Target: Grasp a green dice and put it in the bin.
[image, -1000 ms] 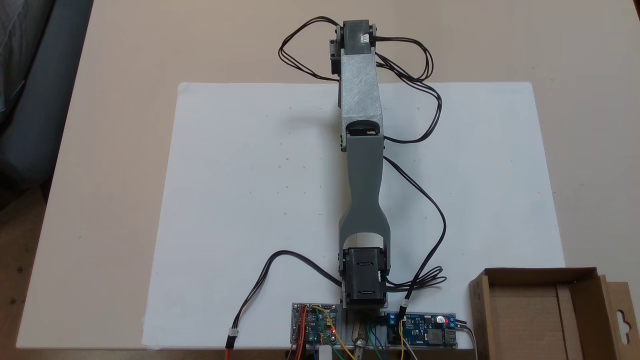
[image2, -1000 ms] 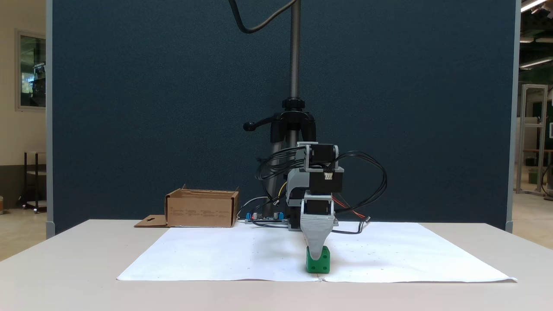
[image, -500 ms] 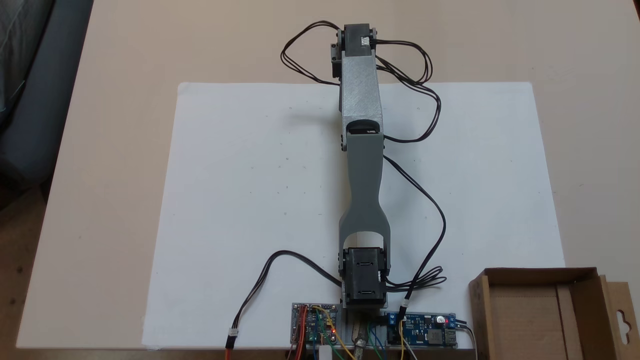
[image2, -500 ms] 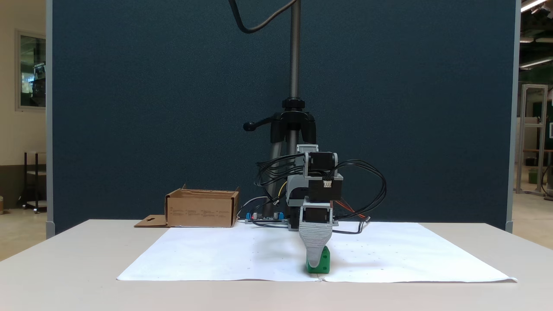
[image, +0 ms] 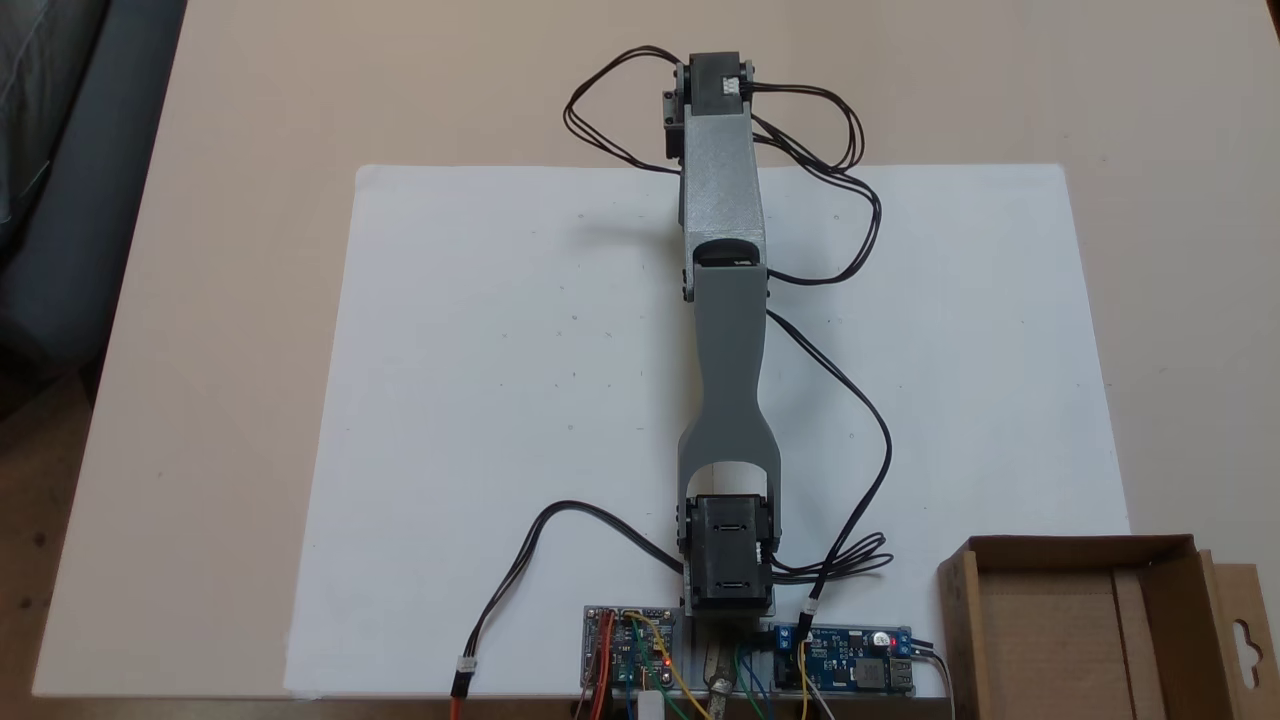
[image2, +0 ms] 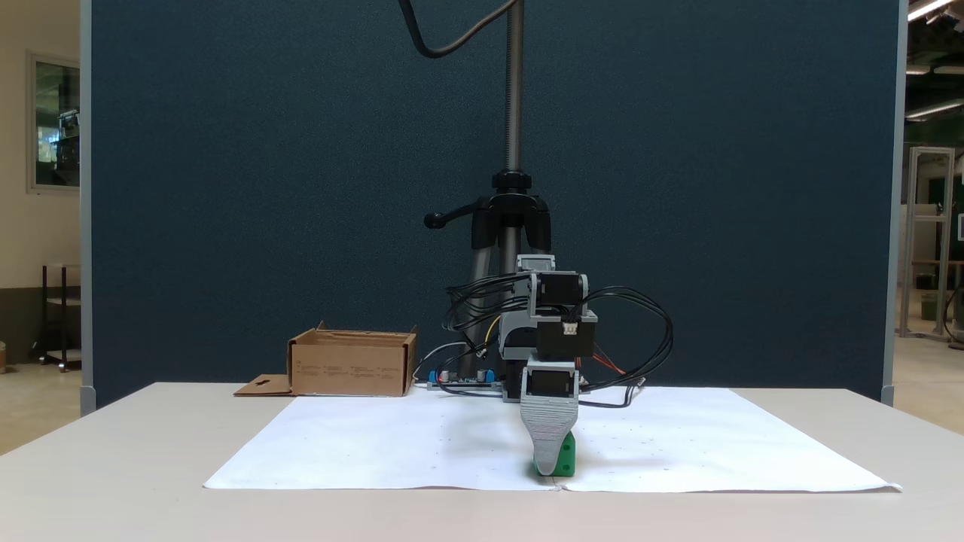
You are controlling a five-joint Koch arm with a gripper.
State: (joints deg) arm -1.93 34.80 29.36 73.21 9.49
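Claw (image2: 547, 470) lowered over the dice (image2: 563, 460), which sits on white paper (image2: 376, 444) on the bench (image2: 113, 482); one grey finger hides the other, so its opening cannot be told. Bin (image2: 352, 366) stands well apart; its printed text is illegible.

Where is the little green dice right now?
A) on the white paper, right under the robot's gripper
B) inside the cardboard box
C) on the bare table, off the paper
A: in a fixed view the green dice sits on the white paper with the gripper down over it, far from the cardboard box.
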